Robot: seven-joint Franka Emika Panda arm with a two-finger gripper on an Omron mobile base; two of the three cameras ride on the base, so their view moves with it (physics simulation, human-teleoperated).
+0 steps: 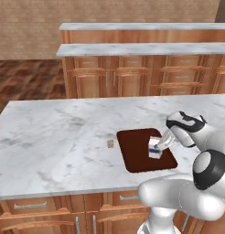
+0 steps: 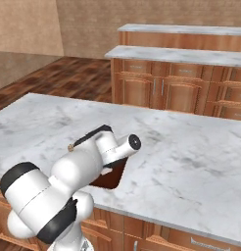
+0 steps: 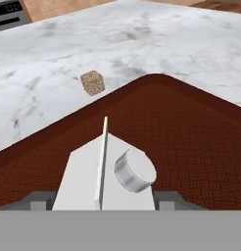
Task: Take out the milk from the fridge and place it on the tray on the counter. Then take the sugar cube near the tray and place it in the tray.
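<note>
Hand view: fingers (image 3: 104,206) clamp the milk (image 3: 104,171) over the tray (image 3: 191,132); part them gently, lift straight, avoiding the sugar cube (image 3: 92,82) ahead.

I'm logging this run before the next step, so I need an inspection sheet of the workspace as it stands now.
Surface: white-grey marble counter over wooden drawers.
Job's things: milk is tilted at the tray, near its right side; sugar cube lies on the counter just left of the tray, apart from it.
Clutter: nothing seen.
Grippers: gripper is down at the milk, fingers on either side of the carton's top in the hand view; whether it grips or has let go cannot be told.
Cables: nothing seen.
Surroundings: higher marble-topped wooden cabinets behind, wood floor, tan wall.
</note>
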